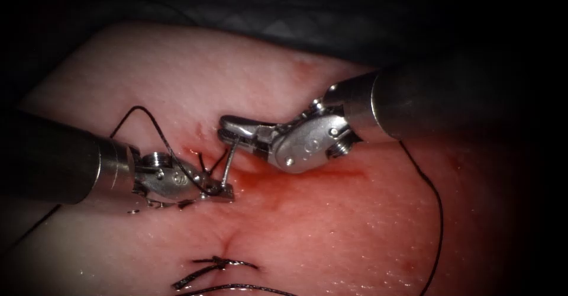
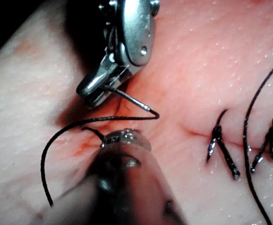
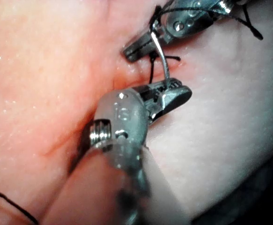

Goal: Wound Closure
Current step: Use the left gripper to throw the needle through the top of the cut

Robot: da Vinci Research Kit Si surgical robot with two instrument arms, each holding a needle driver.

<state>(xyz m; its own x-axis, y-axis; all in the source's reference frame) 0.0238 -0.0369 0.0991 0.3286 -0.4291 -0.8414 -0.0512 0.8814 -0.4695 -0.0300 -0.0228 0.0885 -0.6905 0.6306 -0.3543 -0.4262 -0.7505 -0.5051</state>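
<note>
Over reddened tissue (image 1: 367, 225), only the right hand grips the needle (image 1: 230, 161): left hand (image 1: 220, 190) low, right hand (image 1: 232, 129) above.

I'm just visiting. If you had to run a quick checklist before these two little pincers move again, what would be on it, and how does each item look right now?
1. Needle held: ok. Right tool grips one end, the other is free.
2. Needle out of the tissue: ok, it extends from the right tool above the cut.
3. Both jaws firmly shut: cannot tell.
4. Thread free of left tool: not ok, it loops over it.
5. Earlier stitches in place: ok.
</note>
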